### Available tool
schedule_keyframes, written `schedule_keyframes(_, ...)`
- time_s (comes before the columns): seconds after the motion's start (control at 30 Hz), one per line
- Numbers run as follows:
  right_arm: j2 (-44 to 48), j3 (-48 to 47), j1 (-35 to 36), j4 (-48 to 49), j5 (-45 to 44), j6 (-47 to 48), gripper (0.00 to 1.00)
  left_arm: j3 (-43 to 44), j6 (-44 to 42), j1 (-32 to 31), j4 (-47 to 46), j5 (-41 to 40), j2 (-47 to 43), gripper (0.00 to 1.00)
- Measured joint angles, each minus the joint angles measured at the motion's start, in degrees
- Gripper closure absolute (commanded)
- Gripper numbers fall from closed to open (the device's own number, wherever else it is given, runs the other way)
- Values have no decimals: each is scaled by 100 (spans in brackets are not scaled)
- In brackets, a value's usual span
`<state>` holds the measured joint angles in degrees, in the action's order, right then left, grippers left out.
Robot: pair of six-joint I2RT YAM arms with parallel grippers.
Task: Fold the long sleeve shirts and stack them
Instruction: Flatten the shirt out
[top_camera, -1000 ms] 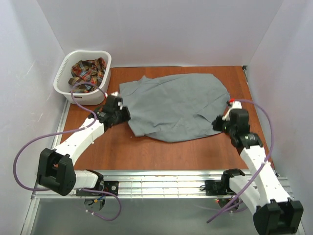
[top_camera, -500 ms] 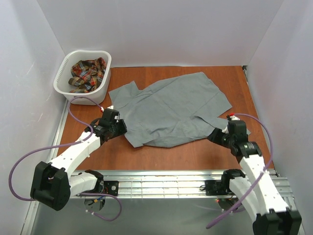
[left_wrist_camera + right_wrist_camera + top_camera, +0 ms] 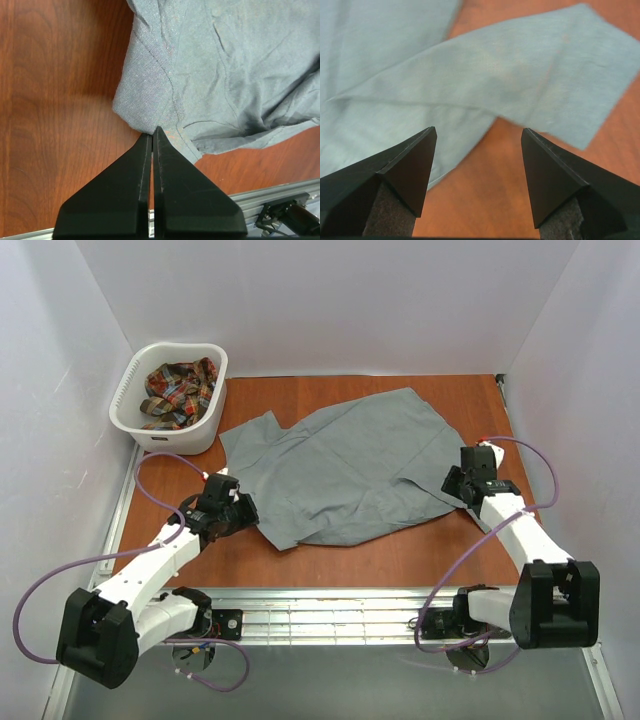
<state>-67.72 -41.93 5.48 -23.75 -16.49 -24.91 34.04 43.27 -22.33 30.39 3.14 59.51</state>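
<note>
Left gripper (image 3: 152,131) clamps hem of plain grey cloth shirt (image 3: 350,465); right gripper (image 3: 477,135) gapes, empty. You have nothing folded yet; plaid cloth shirt (image 3: 178,390) sits in white plastic basket (image 3: 128,425).

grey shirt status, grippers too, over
Left gripper shut on grey shirt, near corner. Right gripper open, empty. Shirt spread out, unfolded. Plaid shirt in basket, nothing blocking.

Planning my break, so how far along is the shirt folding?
Nothing is folded yet. The grey shirt lies spread on the table, its corner pinched by the left fingers; the right fingers are open above it. The plaid shirt waits in the basket.
</note>
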Motion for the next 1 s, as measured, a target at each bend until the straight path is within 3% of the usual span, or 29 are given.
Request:
schedule_keyframes(0.23,-780,0,-1014,162,-243,-68,36,-138,28,0,-90,160,-107,100)
schedule_keyframes(0.4,-1172,15,-1255,457,-83,-173,41,-149,11,0,-131,190,-96,100)
schedule_keyframes(0.53,-1342,26,-1294,717,116,-249,63,-149,7,0,-208,188,-63,100)
schedule_keyframes(0.57,-1370,48,-1300,787,173,-251,82,-149,4,0,-219,186,-59,100)
schedule_keyframes(0.63,-1401,59,-1325,804,256,-258,98,-149,4,0,-247,175,-39,100)
schedule_keyframes(0.8,-984,46,-1373,507,260,-291,99,-140,7,2,-299,50,122,100)
schedule_keyframes(1.0,815,-570,-1475,-236,-59,-199,99,83,7,175,-413,-164,542,100)
